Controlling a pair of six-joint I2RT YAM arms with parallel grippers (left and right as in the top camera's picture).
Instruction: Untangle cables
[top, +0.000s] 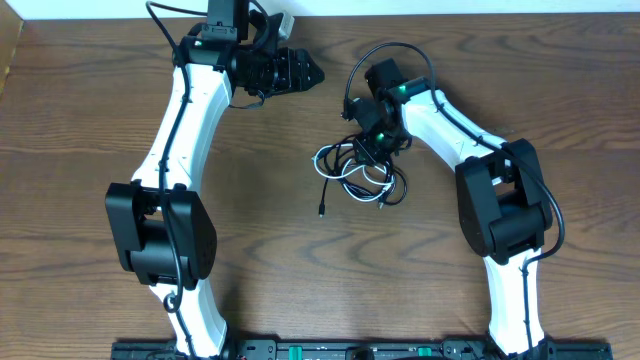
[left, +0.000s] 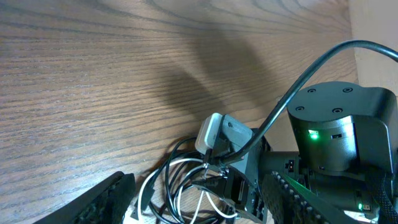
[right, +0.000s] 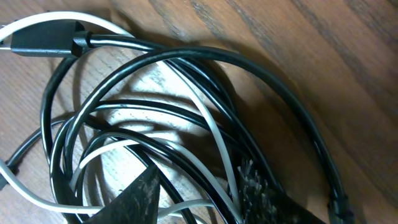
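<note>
L arm (top: 180, 130) stands well left of the cable tangle (top: 358, 180). L gripper (top: 308, 72) hangs up-left of the tangle, well apart from it, tips pointing roughly toward it. Its jaws are wide apart w/ nothing in them. The tangle lies on the wood table (top: 260, 230): black cable (right: 205, 55) + white cable (right: 211, 132) looped over each other in one small heap. White loops show mostly on the tangle's left side, black ones on its right. A loose end w/ a small plug (top: 322, 210) trails off the tangle's lower-left. R gripper (top: 372, 148) sits on the tangle's upper edge, nose down into it. In the R wrist view its fingers (right: 142, 198) stand part-way apart w/ a few black + white strands running through the gap. The gap is wider than the strands, so nothing looks clamped. A black plug body (right: 43, 38) lies at the tangle's rim, cord leading into the loops. R arm (top: 500, 200) is right of the tangle, elbow bent.
</note>
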